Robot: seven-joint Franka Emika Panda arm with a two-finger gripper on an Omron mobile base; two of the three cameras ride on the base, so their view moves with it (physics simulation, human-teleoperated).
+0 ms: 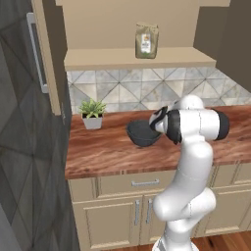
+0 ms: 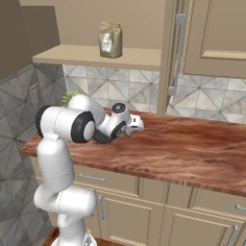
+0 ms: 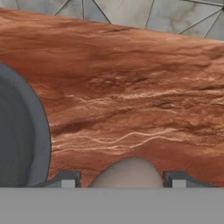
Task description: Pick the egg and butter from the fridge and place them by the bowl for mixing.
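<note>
Egg drop-off is where I'm at, going by what's on my screens. In the hand view a small brownish-grey rounded egg sits right between the two dark finger tips, so the two-finger gripper looks partly closed around it, about halfway open, with the egg filling the gap. Below that is the reddish-brown wood-grain counter, and the round dark grey bowl is just off to the left of the hand, near but apart from it. From the right base camera the gripper hangs low over the counter, just right of the bowl, with a small green potted plant further left along the tiled wall. A tan paper bag is up on the far shelf. I can't tell whether the egg is touching the wood yet. I can't make out the fridge; I'd guess the butter is in there. Next move, I reckon: ease down, open the fingers gently so the egg doesn't roll, then head back for the butter.
</note>
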